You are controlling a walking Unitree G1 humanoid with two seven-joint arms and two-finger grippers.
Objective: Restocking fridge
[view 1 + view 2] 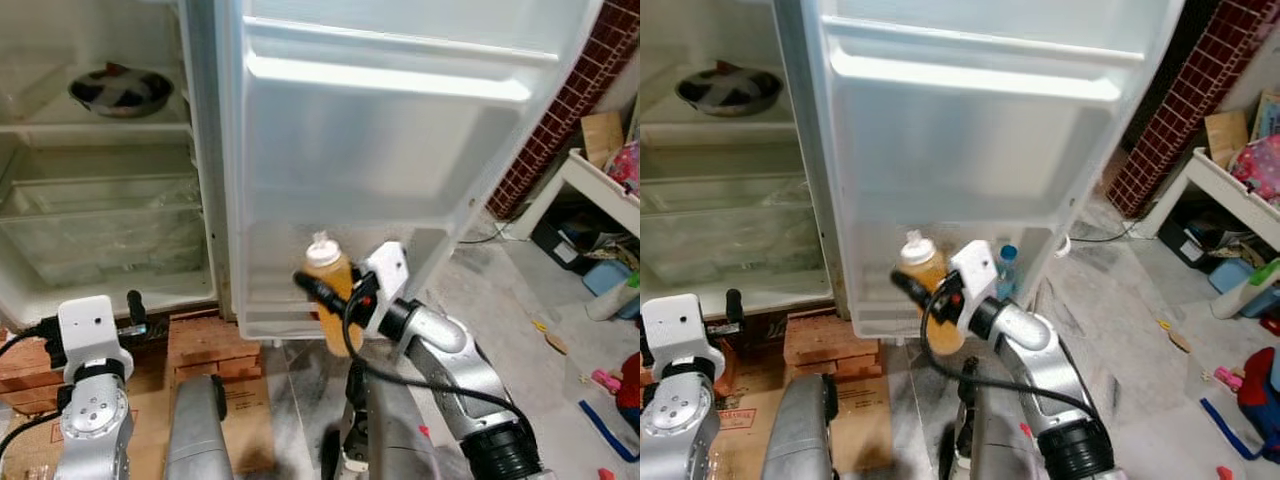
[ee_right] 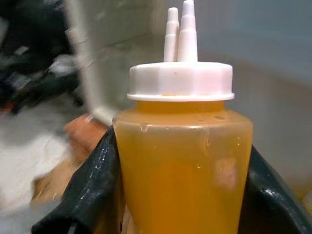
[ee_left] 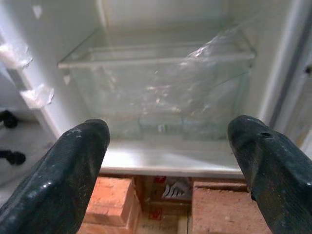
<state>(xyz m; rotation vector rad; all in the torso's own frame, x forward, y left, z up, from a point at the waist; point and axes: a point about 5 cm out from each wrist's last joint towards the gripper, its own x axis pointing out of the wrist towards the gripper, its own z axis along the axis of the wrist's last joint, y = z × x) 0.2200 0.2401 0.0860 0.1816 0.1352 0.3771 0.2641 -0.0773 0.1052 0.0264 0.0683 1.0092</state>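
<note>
Right gripper (image 1: 335, 300) pinched the squeeze bottle (image 1: 331, 295) upright at the door shelf (image 1: 300, 325); lift clear of its lip toward twelve o'clock, then lower. Left gripper (image 3: 170, 161) spread, idle.

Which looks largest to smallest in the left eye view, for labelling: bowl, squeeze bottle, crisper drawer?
1. Crisper drawer
2. Bowl
3. Squeeze bottle, held by the right gripper; it sits nearer the camera, so its rank against the bowl is unsure.
</note>
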